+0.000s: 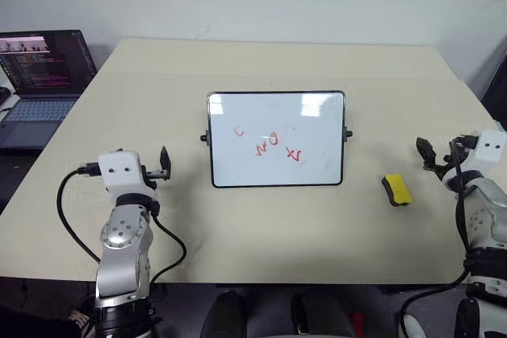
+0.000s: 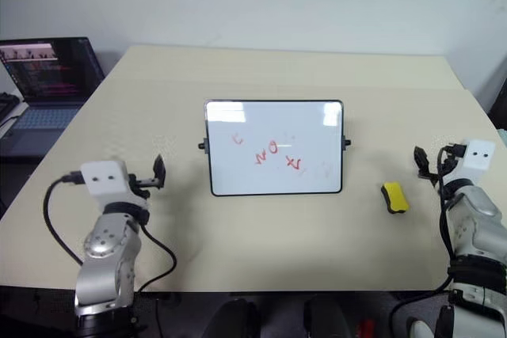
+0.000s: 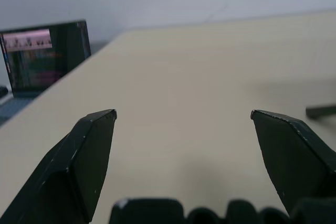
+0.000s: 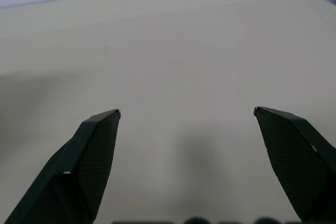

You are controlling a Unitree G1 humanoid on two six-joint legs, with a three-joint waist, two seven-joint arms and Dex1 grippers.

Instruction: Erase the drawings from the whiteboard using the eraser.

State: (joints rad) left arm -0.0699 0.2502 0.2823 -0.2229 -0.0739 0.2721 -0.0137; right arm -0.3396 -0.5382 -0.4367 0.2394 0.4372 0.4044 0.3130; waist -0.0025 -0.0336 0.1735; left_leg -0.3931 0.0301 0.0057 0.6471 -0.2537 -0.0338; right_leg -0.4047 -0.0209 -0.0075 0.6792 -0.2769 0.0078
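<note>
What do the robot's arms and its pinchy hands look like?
Both arms are silvery-white metal with round joints, and a white boxy block tops each wrist. A black cable loops off each arm. The left gripper and the right gripper each have two black, wedge-shaped fingers that taper to a tip, with a finely textured inner face.

Laptop [image 1: 41, 89] off the surface's far left corner: cut by the picture's edge, screen text too small to read. Drawings [image 1: 269, 145] on whiteboard [image 1: 276, 138]: red marks too small to decipher. Whiteboard's support hidden behind its panel.
</note>
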